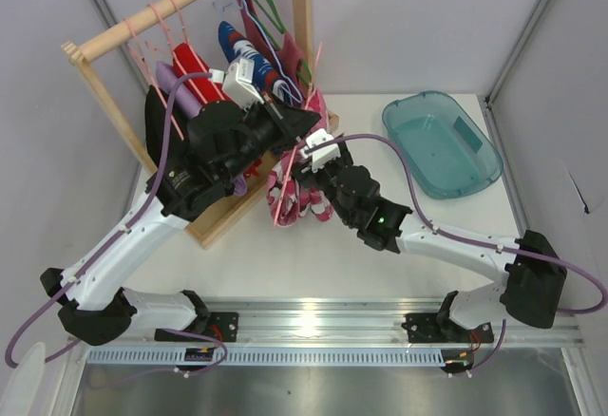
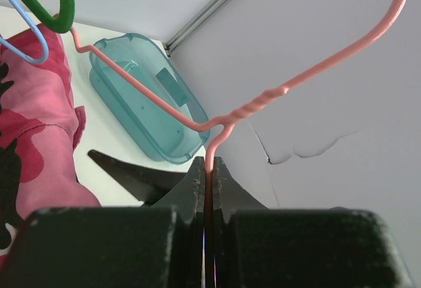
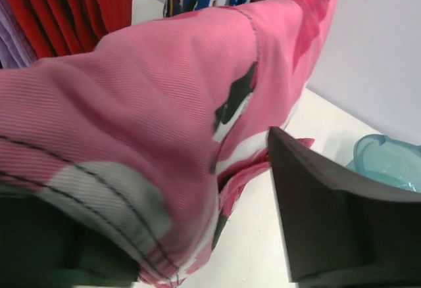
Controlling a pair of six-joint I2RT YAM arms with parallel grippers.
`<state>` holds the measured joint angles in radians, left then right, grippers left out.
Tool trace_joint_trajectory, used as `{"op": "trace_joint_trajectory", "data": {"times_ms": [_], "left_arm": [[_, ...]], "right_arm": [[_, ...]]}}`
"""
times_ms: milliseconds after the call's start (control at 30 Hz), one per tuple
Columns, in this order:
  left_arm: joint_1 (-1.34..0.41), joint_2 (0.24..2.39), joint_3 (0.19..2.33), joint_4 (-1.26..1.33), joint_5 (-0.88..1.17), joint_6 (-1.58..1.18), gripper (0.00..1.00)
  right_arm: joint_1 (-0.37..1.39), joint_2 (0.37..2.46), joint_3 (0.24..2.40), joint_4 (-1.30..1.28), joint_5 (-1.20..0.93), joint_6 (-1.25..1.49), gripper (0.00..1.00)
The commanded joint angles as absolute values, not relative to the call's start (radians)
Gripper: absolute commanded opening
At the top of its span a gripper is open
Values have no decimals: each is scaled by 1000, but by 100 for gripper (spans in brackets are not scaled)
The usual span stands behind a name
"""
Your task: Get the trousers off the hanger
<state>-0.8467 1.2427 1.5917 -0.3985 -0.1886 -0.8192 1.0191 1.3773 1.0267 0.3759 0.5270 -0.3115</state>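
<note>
Pinched the hanger (image 2: 263, 98) by its neck in the closed left gripper (image 2: 209, 169), right of the rack (image 1: 302, 17). Had the right gripper (image 3: 197, 189) wide apart around the trousers (image 3: 131, 104) hanging below. Risked snagging cloth on wire with a sideways pull, twisting the hanger loose.

The trousers (image 3: 164, 104) are bright pink, patched with red, white and black. The hanger (image 2: 263, 97) is pale pink, the tub (image 1: 442, 145) see-through teal, one garment on the rack (image 3: 72, 5) plain red.
</note>
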Motion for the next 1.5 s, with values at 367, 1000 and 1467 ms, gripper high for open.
{"op": "trace_joint_trajectory", "data": {"times_ms": [367,1000,1467], "left_arm": [[-865,1164,1625,-209,-228,-804,0],[-865,1164,1364,-190,-390,-887,0],[-870,1252,1419,-236,-337,-744,0]], "right_arm": [[985,1315,992,529,621,-374,0],[1012,1161,1238,422,603,-482,0],[1020,1164,1427,351,520,-512,0]]}}
